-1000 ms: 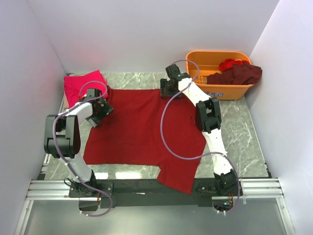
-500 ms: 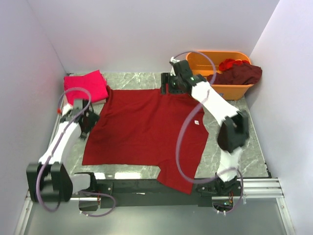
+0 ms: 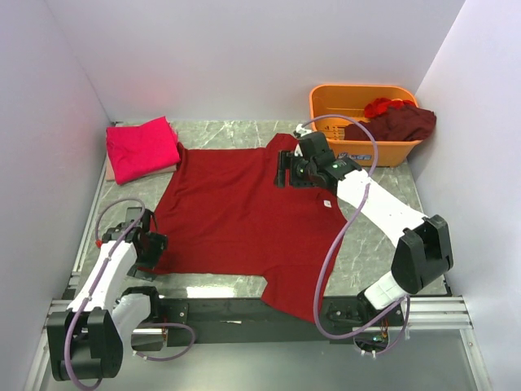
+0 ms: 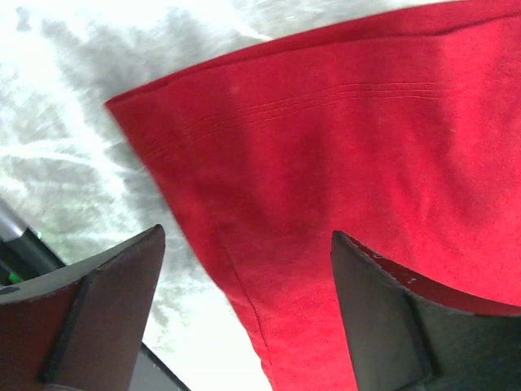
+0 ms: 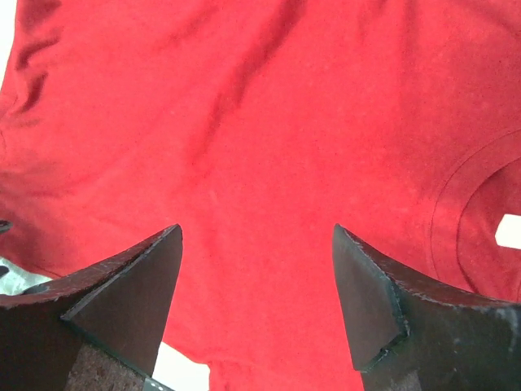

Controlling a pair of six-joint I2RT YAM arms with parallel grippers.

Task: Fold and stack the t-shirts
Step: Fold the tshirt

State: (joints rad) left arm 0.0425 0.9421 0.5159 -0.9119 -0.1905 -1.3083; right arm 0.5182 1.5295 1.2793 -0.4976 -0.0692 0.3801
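Note:
A dark crimson t-shirt (image 3: 240, 216) lies spread flat on the marble table, its white neck label (image 3: 326, 202) on the right side. My left gripper (image 3: 153, 249) is open over the shirt's near-left hem corner. In the left wrist view (image 4: 244, 277) that corner (image 4: 326, 163) lies between the jaws. My right gripper (image 3: 285, 171) is open well above the shirt's far part, close to the collar. The right wrist view (image 5: 256, 269) shows bare red cloth (image 5: 244, 122) between the jaws and the label (image 5: 509, 232) at the right edge. A folded pink-magenta t-shirt (image 3: 142, 149) lies at the far left.
An orange plastic basket (image 3: 358, 151) stands at the far right corner with a maroon shirt (image 3: 395, 124) and a red one (image 3: 383, 104) in it. White walls close in three sides. One sleeve (image 3: 297, 297) hangs over the black front rail (image 3: 220, 309).
My left arm has drawn back from the shirt's left edge to its near-left hem corner. My right gripper has moved from the far edge toward the collar. The shirt's left edge has stayed in place.

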